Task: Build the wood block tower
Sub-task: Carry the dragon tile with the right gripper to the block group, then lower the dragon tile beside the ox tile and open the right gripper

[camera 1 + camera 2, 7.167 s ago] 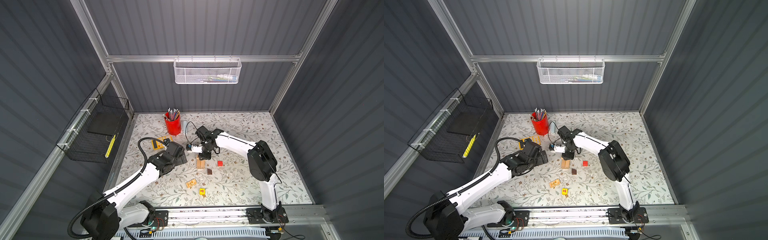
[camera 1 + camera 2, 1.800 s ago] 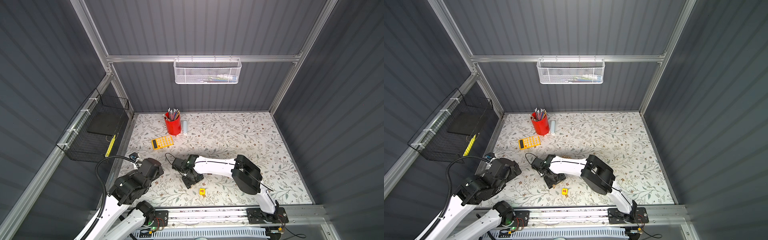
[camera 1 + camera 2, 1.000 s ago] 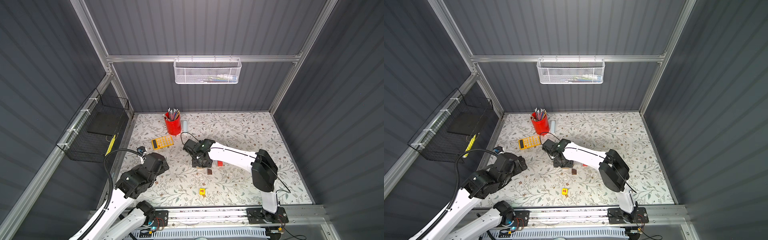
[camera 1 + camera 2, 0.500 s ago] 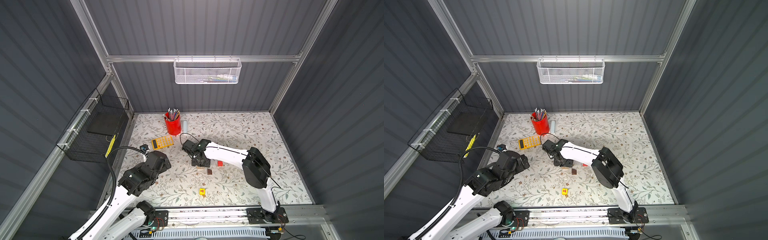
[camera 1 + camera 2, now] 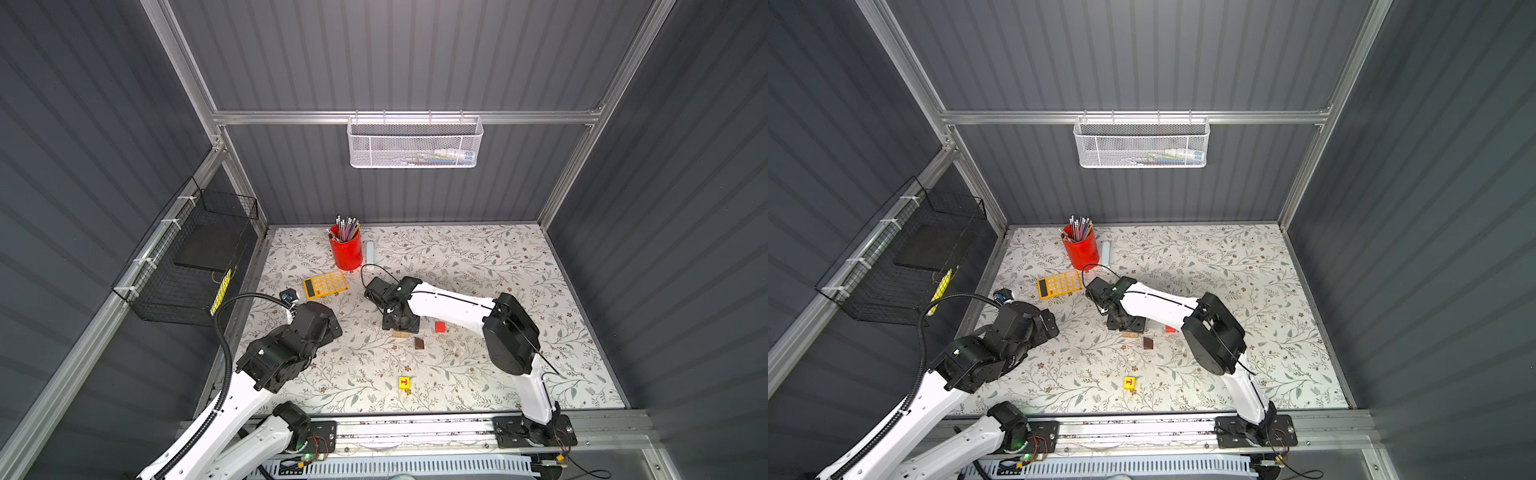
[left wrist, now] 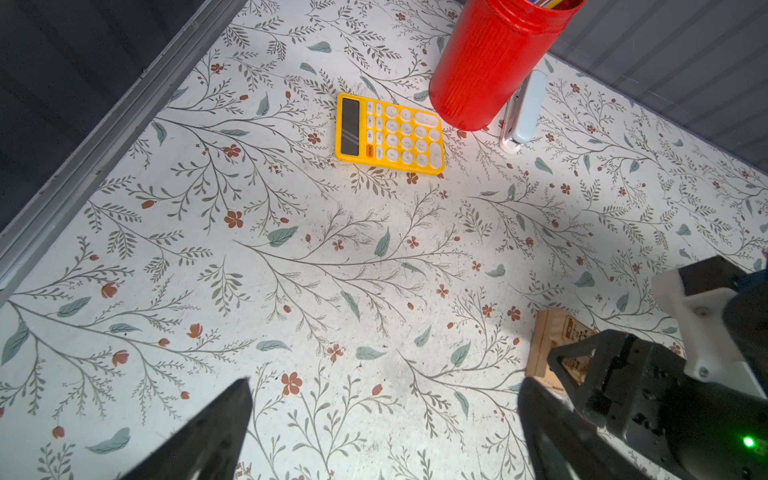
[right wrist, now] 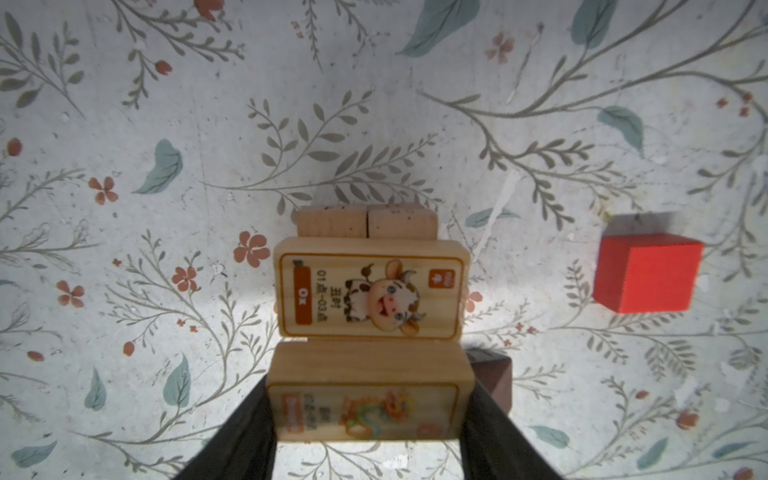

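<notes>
Floral counter (image 5: 478, 257). White right arm (image 5: 453, 305) reaches to just front-right of the red pencil cup (image 5: 345, 251). Its right fingers (image 7: 245, 436) are partway closed, pinching a dragon-printed block (image 7: 365, 390) by its two ends. White left arm (image 5: 282, 357) sits front-left of the cup, left fingers (image 6: 216, 432) spread wide, nothing in them, over bare counter. Flat yellow calculator (image 5: 325, 284) just front-left of the cup. The wood block tower (image 7: 370, 291) stands on the counter near the cup, front-right, under the right fingers. It's an ox-printed block (image 7: 376, 297) flat on two tan planks (image 7: 365, 222) lying side by side. Held block is close over it; contact can't tell. Loose red cube (image 5: 440, 327) and brown wedge (image 5: 419, 343) farther front-right of the cup. Small yellow cube (image 5: 404, 382) farthest front of the cup.
</notes>
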`<move>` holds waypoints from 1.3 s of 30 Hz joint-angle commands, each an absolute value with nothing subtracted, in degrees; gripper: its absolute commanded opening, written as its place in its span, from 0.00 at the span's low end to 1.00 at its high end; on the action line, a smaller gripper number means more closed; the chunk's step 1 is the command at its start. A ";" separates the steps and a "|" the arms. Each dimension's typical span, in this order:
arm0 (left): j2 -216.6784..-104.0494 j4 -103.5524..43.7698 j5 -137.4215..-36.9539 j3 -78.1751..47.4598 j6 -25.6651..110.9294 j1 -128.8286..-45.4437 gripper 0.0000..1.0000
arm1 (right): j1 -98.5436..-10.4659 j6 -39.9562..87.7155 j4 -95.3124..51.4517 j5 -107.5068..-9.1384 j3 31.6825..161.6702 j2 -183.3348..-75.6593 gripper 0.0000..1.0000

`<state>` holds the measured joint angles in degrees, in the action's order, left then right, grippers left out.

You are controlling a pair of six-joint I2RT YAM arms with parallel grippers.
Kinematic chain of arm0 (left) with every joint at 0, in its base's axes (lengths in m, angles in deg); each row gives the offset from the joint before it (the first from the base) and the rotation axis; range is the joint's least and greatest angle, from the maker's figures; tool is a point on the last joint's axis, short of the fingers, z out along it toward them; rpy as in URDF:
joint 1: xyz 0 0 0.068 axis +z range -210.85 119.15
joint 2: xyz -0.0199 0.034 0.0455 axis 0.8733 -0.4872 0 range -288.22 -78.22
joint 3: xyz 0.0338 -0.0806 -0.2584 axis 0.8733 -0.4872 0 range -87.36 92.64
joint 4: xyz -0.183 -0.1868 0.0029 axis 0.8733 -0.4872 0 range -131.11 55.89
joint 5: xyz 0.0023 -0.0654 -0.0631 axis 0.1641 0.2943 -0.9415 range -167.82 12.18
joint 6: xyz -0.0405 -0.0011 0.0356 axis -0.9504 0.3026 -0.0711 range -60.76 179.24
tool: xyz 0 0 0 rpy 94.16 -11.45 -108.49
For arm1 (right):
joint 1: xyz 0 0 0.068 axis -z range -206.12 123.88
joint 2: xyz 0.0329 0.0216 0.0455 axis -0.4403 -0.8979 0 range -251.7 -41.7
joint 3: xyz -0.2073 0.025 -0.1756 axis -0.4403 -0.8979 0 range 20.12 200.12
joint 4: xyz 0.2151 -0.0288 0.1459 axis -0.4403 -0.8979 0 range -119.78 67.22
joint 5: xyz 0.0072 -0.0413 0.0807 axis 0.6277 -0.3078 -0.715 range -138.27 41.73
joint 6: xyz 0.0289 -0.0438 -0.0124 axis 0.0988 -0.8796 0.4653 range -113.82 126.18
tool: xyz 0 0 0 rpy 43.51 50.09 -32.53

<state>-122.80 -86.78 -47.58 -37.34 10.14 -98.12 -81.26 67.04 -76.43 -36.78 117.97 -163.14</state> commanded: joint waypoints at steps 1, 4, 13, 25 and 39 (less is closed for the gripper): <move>-122.16 -87.50 -46.50 -37.81 9.97 -97.76 0.99 | -81.05 66.85 -77.73 -36.98 119.07 -164.36 0.58; -122.02 -87.72 -46.49 -37.79 9.85 -97.76 0.99 | -80.97 66.82 -77.70 -36.85 118.79 -164.48 0.58; -121.63 -87.96 -46.26 -37.95 9.76 -97.76 1.00 | -80.67 66.56 -77.58 -37.45 118.96 -165.00 0.60; -121.30 -88.43 -45.99 -38.05 9.50 -97.76 1.00 | -80.53 66.56 -77.91 -37.49 118.91 -165.25 0.68; -120.98 -88.64 -45.63 -38.01 9.31 -97.76 0.99 | -80.35 65.99 -78.43 -37.14 120.12 -165.88 0.71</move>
